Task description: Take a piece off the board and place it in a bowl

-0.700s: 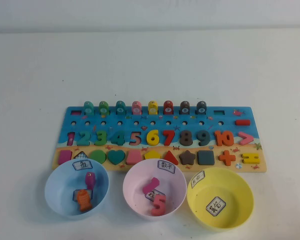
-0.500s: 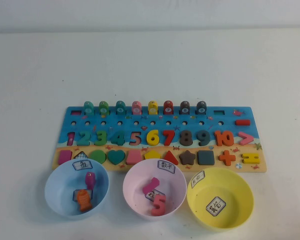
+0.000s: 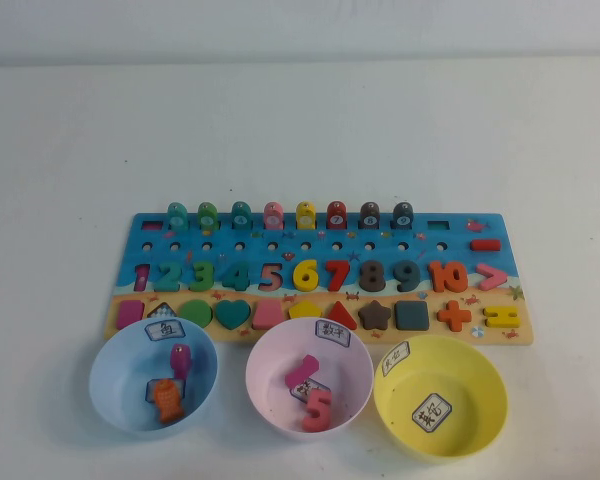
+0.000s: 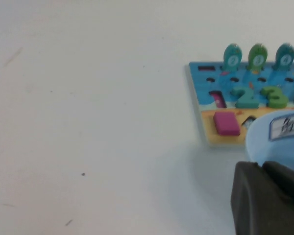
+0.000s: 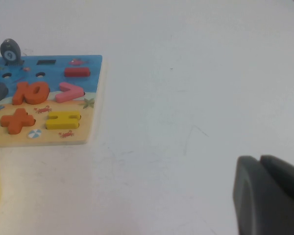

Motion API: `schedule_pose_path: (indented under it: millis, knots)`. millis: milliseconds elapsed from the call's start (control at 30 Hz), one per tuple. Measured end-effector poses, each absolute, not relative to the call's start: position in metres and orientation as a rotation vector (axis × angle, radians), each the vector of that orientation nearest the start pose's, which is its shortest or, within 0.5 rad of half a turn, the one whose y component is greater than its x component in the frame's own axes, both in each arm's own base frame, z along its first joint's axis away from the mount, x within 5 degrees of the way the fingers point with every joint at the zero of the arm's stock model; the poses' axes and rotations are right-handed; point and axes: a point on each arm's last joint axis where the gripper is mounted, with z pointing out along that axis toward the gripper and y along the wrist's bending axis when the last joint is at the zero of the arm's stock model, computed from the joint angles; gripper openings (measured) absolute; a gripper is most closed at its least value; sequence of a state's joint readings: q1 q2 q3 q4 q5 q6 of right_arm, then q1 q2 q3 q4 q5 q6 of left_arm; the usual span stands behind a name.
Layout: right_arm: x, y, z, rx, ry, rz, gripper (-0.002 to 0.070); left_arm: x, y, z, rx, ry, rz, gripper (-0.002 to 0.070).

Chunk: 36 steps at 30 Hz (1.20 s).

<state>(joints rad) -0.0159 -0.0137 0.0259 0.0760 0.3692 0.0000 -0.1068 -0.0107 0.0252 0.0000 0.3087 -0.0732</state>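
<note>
White table (image 3: 300,120), claws (image 4: 269,200) (image 5: 269,196) near edges.

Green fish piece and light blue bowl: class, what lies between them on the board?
In the high view, between the green fish piece and the light blue bowl lie the green number 3 and a green circle.

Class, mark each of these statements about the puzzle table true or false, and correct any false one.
1. The green fish stands on the board. True.
2. The yellow bowl holds an orange fish. False: it holds no piece; the orange fish lies in the light blue bowl.
3. The pink bowl holds a red 5. True.
4. The left gripper is holding a piece. False: it hangs near the light blue bowl, holding nothing.
5. The right gripper is over bare table. True.
</note>
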Motion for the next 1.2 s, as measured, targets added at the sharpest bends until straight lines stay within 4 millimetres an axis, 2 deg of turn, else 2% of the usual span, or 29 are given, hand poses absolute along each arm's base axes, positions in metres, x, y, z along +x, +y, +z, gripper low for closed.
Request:
schedule_pose_path:
  millis: [200, 600, 733, 867, 1000, 1100, 1200]
  knots:
    - [0.053, 0.002, 0.172, 0.062, 1.863, 0.064, -0.0017, 0.056, -0.009, 0.192, -0.324, 1.638, -0.507, -0.0003]
    - [0.053, 0.002, 0.172, 0.062, 1.863, 0.064, -0.0017, 0.056, -0.007, 0.202, -0.417, 1.508, -0.611, -0.0003]
    - [0.053, 0.002, 0.172, 0.062, 1.863, 0.064, -0.0017, 0.054, -0.009, 0.209, -0.439, 1.573, -0.644, -0.0003]
    - [0.053, 0.002, 0.172, 0.062, 1.863, 0.064, -0.0017, 0.047, -0.013, 0.256, -0.297, 1.780, -0.518, -0.0003]
    - [0.053, 0.002, 0.172, 0.062, 1.863, 0.064, -0.0017, 0.051, -0.014, 0.314, -0.122, 2.015, -0.339, -0.0003]
    - [0.053, 0.002, 0.172, 0.062, 1.863, 0.064, -0.0017, 0.076, -0.017, 0.347, 0.014, 2.198, -0.250, -0.0003]
    - [0.053, 0.002, 0.172, 0.062, 1.863, 0.064, -0.0017, 0.112, -0.022, 0.370, 0.159, 2.365, -0.186, -0.0003]
